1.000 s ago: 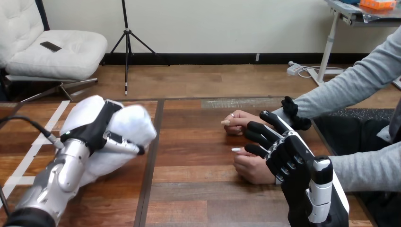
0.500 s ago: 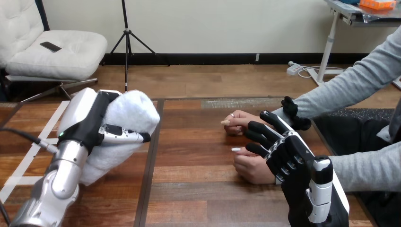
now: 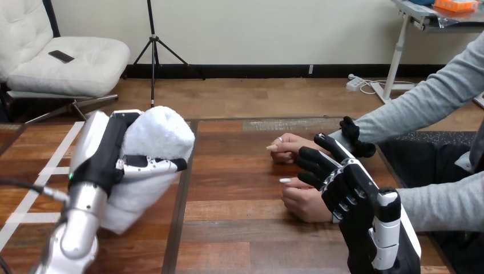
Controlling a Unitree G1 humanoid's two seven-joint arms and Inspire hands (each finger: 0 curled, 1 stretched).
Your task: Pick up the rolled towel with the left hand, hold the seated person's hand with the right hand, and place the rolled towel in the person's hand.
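White, lifted: clutching rolled towel (image 3: 155, 136) in left hand (image 3: 105, 153); holding slack-fingered right hand (image 3: 349, 188) clear of person's hand (image 3: 301, 204); clasp, handover pending.

You looked from head camera, forward and down across table (image 3: 240, 228); close in, left hand (image 3: 105, 154) and right hand (image 3: 357, 197) large in foreground.

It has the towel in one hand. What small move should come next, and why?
Probably swing the rolled towel rightward toward the person's nearer hand. The left hand grips the towel, lifted over the left of the table, well apart from that hand, which the right hand is not touching.
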